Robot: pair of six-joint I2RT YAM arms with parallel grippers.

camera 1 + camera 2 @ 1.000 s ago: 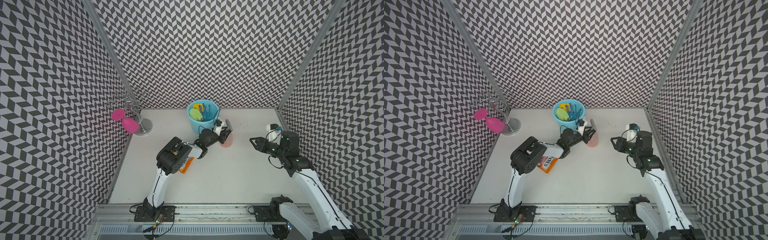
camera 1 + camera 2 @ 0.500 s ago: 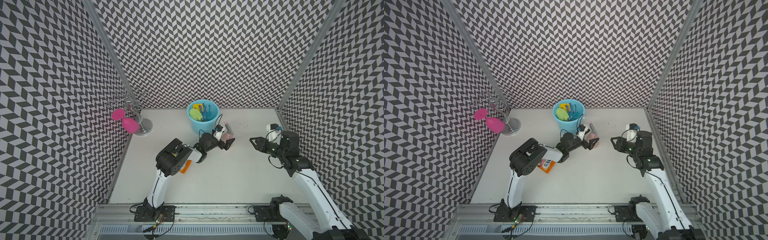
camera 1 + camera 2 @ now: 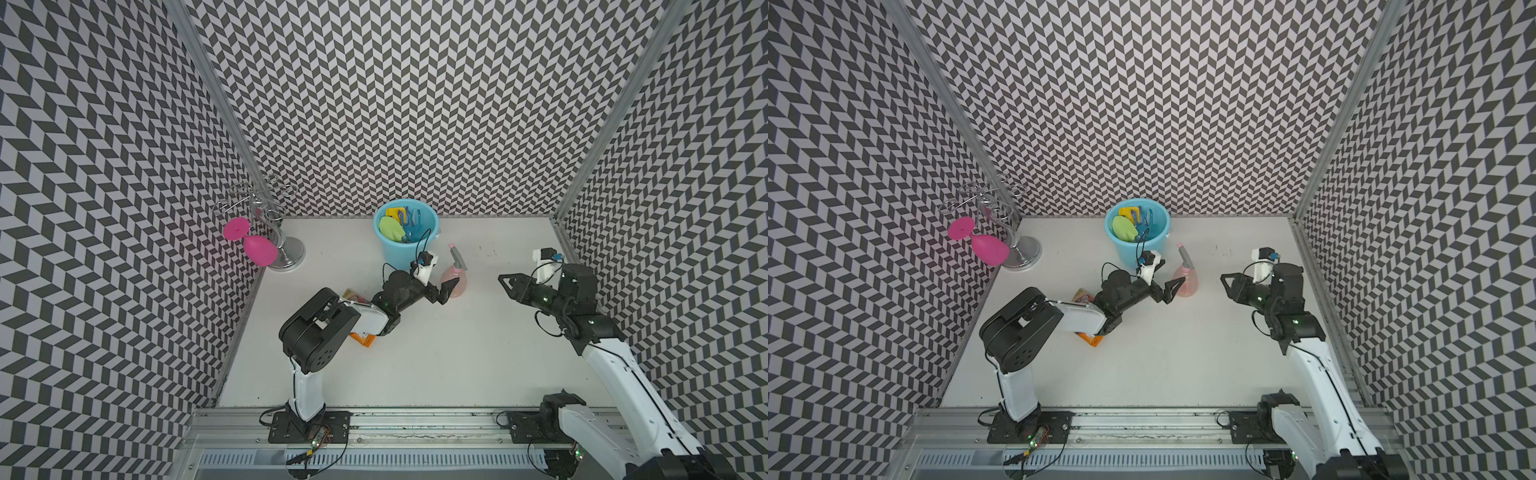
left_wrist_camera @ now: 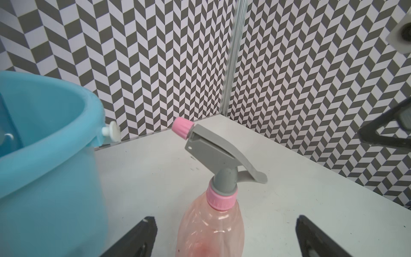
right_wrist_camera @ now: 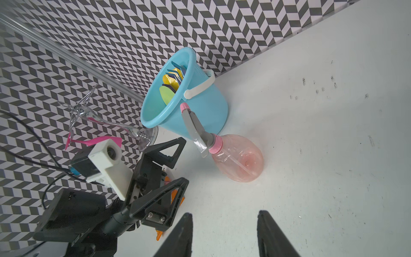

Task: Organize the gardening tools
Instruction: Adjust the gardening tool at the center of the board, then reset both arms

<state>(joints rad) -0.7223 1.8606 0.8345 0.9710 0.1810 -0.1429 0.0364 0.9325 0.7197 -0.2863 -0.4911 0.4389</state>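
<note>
Both jaws open, empty; spray bottle upright just beyond left jaws' tips.

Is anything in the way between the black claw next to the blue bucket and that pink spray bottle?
Nothing visible does. The left gripper stands open, facing the pink translucent spray bottle with the grey nozzle, with only bare white table between them. The light blue plastic bucket stands beside the bottle, off that path.
</note>
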